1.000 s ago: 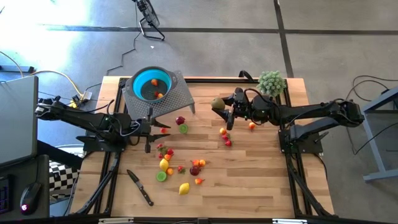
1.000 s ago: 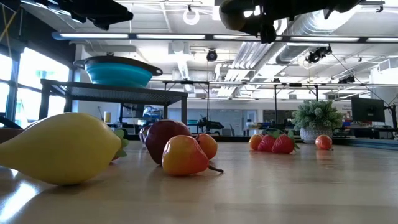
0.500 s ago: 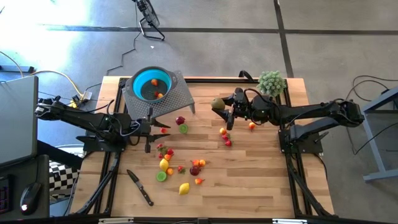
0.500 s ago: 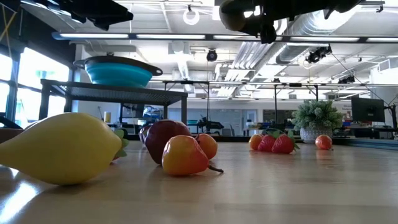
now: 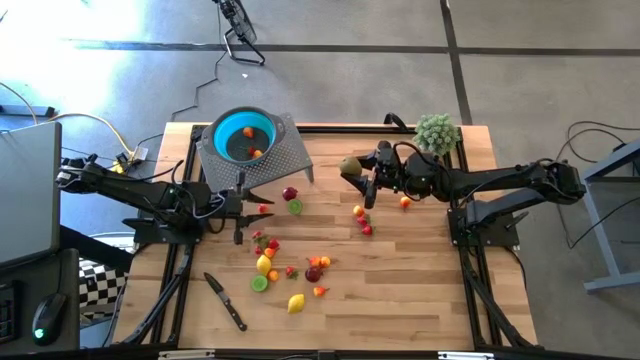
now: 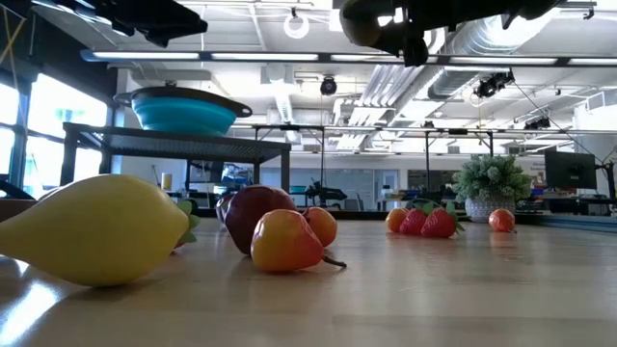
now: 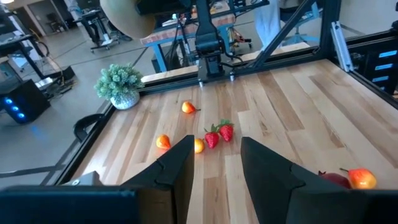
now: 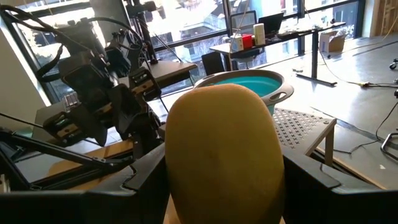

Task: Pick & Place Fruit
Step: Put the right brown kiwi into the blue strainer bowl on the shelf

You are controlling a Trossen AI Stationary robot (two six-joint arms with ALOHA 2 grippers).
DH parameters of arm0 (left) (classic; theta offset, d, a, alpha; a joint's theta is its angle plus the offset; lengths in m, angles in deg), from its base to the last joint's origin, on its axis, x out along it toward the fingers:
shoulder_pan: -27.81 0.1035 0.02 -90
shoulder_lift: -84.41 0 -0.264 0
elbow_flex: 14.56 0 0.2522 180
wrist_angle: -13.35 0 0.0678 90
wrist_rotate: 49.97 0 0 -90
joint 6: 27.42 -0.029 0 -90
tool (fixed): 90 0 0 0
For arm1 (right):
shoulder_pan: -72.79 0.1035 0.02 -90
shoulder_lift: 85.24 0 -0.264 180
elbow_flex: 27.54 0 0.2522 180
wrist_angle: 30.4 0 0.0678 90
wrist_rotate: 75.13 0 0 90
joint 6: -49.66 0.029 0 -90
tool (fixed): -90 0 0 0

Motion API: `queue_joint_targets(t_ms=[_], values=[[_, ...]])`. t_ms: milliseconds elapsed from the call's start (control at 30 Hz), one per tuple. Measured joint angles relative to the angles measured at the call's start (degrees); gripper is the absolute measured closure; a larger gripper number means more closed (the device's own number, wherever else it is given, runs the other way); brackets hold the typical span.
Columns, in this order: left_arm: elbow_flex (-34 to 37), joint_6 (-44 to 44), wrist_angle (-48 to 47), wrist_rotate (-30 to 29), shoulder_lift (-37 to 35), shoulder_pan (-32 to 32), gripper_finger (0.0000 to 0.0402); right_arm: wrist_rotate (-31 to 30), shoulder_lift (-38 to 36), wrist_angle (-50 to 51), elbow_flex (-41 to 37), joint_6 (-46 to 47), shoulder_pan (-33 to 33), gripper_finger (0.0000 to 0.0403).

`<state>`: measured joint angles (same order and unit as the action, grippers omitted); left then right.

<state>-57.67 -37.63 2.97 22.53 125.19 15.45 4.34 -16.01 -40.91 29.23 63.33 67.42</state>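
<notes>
Small toy fruits (image 5: 290, 262) in red, orange, yellow and green lie scattered on the wooden table; a few more (image 5: 362, 220) lie near the middle. A teal bowl (image 5: 232, 143) holding three fruits sits on a perforated grey stand (image 5: 280, 155) at the far left. My right gripper (image 5: 357, 174) hovers right of the bowl, shut on a tan oval fruit (image 5: 349, 166), which fills the right wrist view (image 8: 221, 155). My left gripper (image 5: 250, 207) is open and holds nothing, raised near the stand, its fingers apart in the left wrist view (image 7: 217, 146). My right gripper pinches the tan fruit between its two fingers, one on each of its sides (image 8: 171, 168). The fingers (image 8: 305, 177) reach in level from the table's right. The fruit is lifted well clear of the table, high up in the low view (image 6: 368, 24).
A black-handled knife (image 5: 226, 300) lies near the front left. A fuzzy green plant (image 5: 436, 132) stands at the far right corner. Black frame rails (image 5: 480, 290) run along the table's left and right sides. Bare wood lies at the front right.
</notes>
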Motion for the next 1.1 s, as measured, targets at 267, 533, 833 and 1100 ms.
queue_joint_targets(t_ms=[267, 533, 833, 1100], values=[[0.00, 0.00, 0.00, -1.57, 0.00, 0.00, 0.0272, 0.00, 0.00, 0.00, 0.00, 0.00, 0.00, 0.0176], [0.00, 0.01, -0.47, -1.11, 0.00, -0.02, 0.0272, 0.00, 0.00, 0.02, 0.00, 0.00, 0.00, 0.0176], [-0.02, -1.97, -0.34, -2.83, -0.04, -0.02, 0.0272, 0.00, 0.00, 0.04, 0.00, 0.24, 0.00, 0.0176], [-0.02, -1.95, 0.15, -2.51, -0.02, -0.02, 0.0272, 0.00, 0.00, 0.05, 0.00, 0.18, 0.00, 0.0176]])
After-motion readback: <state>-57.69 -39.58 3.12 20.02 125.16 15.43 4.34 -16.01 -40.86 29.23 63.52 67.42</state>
